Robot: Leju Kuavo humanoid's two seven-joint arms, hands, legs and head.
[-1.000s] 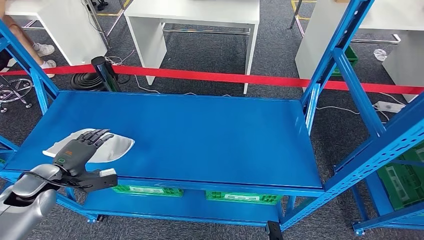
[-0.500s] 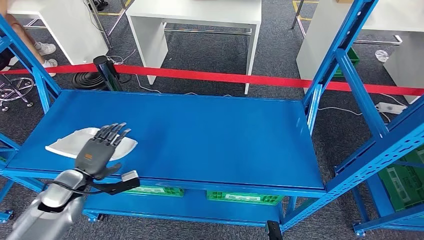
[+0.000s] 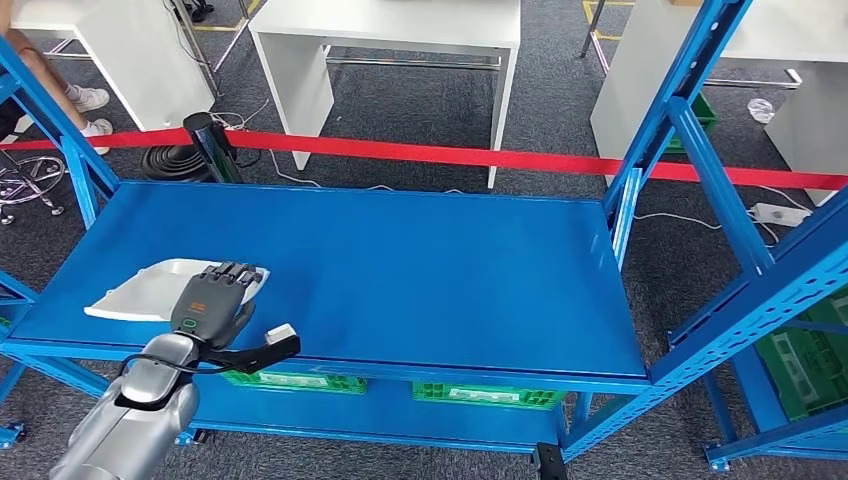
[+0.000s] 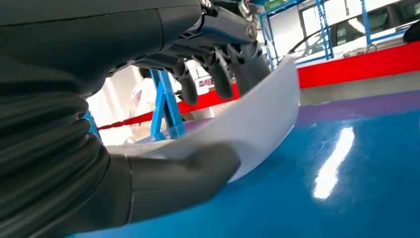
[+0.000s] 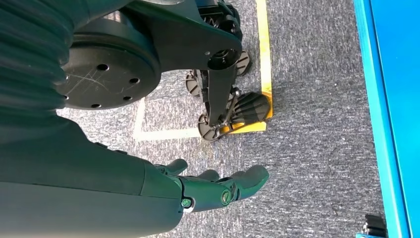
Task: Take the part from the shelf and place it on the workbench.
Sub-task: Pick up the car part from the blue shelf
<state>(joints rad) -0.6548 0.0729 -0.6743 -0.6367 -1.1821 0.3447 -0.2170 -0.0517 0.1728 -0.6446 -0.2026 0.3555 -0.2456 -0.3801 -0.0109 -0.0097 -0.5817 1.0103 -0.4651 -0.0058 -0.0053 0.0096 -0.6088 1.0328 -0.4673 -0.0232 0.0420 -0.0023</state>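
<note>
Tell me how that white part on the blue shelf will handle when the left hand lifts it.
The white part looks thin, smooth and curved, so probably light, stiff and somewhat slippery. The left hand grips one end, thumb under, fingers over the edge, so the free end may sag or pivot.

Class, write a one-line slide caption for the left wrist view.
Left hand grips the white part, thumb beneath and fingers over its edge, above the blue shelf.

The shelf (image 3: 420, 270) fills the middle of the head view in glossy bright blue, with blue uprights at both sides. At lower left, the part (image 3: 150, 292) is plain white, under the dark grey left hand (image 3: 212, 300) on a silver arm. A red barrier tape (image 3: 480, 156) crosses the upper frame over speckled grey carpet (image 3: 400, 110). Green crates (image 3: 480, 393) show beneath. In the right wrist view, the right hand (image 5: 223, 186) is black.
</note>
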